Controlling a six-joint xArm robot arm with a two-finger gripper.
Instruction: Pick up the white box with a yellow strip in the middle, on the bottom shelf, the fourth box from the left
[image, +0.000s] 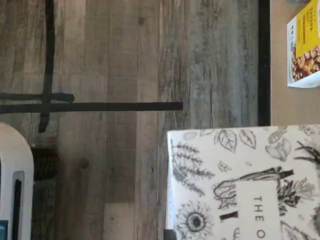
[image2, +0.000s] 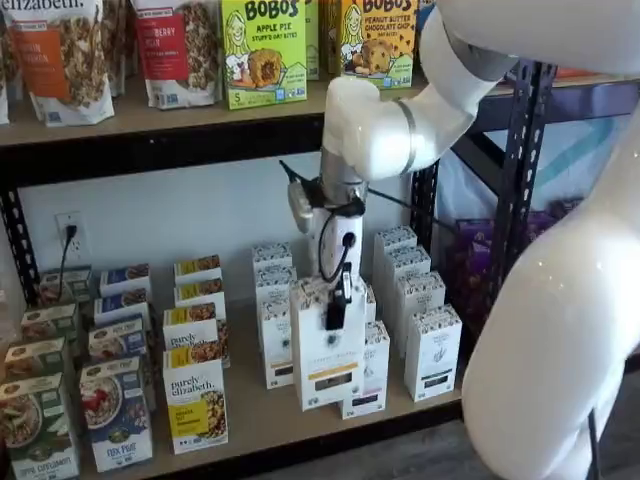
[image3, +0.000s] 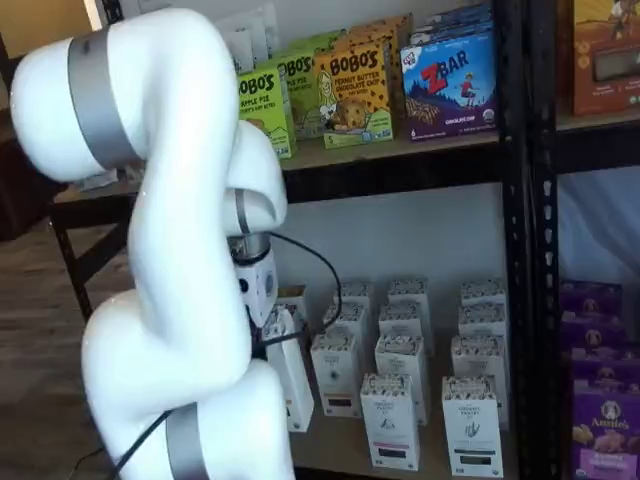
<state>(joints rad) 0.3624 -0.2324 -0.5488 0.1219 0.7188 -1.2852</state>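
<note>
The white box (image2: 327, 355) is a tall carton with a speckled top band and a short yellowish-and-dark strip low on its front. It stands out in front of the other white cartons over the bottom shelf (image2: 262, 418). My gripper (image2: 338, 298) comes down from above, and its black fingers are closed on the box's top. In a shelf view the box (image3: 291, 378) shows beside the white arm, with the fingers hidden. The wrist view shows the box's leaf-and-flower print (image: 240, 185) close up.
Rows of white cartons (image2: 432, 350) stand behind and right of the held box. Purely elizabeth boxes (image2: 196, 400) stand to its left, and one shows in the wrist view (image: 304, 47). A black rack post (image2: 515, 190) rises at the right. Wood floor (image: 115, 55) lies below.
</note>
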